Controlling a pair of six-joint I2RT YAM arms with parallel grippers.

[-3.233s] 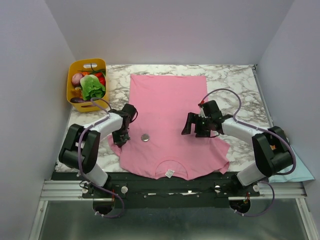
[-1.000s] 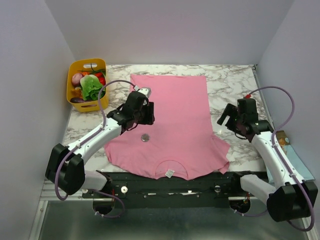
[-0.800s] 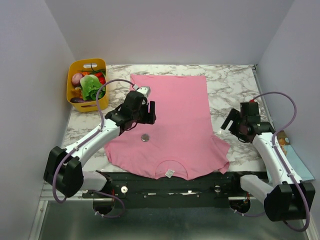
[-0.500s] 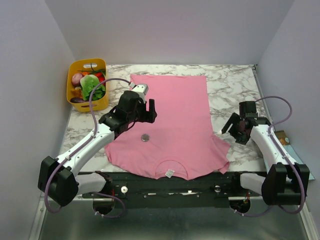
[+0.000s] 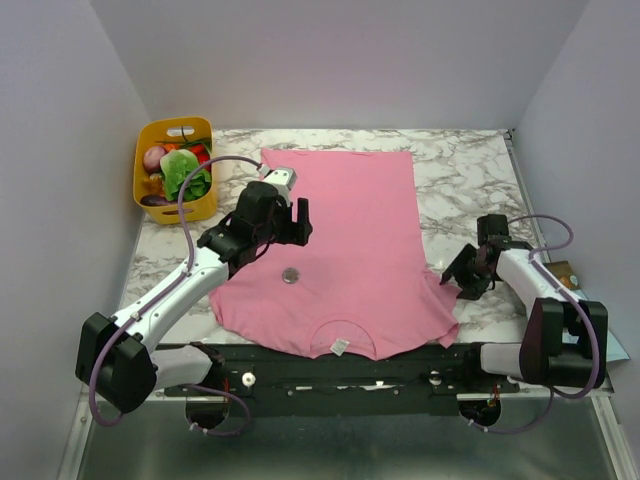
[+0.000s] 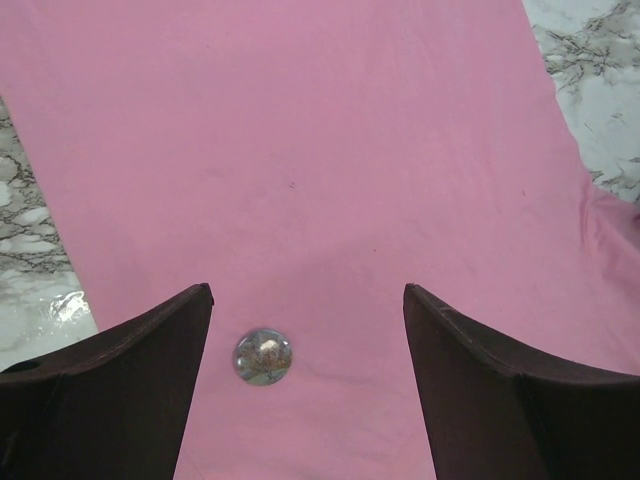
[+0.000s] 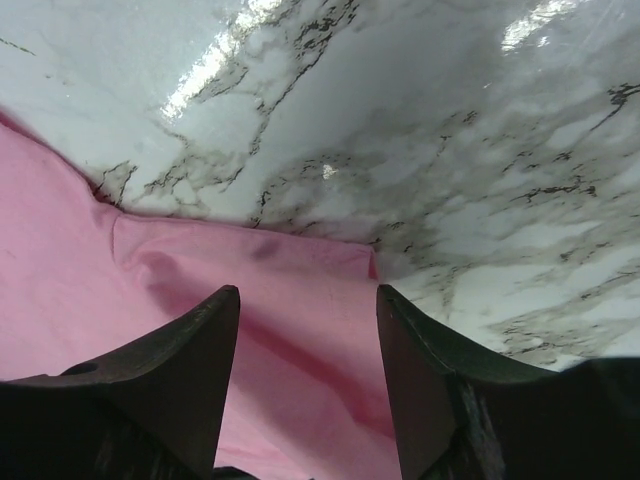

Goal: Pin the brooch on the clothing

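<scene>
Brooch (image 6: pixel 262 357) lies flat on the shirt (image 5: pixel 350 200), just short of my left gripper (image 6: pixel 308 290) and off-centre toward one finger; round, no long axis. Left jaws spread, empty. My right gripper (image 7: pixel 308 290), jaws apart at the shirt's edge, is well away

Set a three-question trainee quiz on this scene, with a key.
1. True or false: the left tool grips the brooch.
2. Fill in: the yellow basket stands at the table's far ____ corner.
3. The right tool hangs over: A the brooch; B a sleeve of the T-shirt; C the yellow basket.
Key: 1 false, since the brooch lies on the T-shirt below open jaws; 2 left; 3 B.
</scene>
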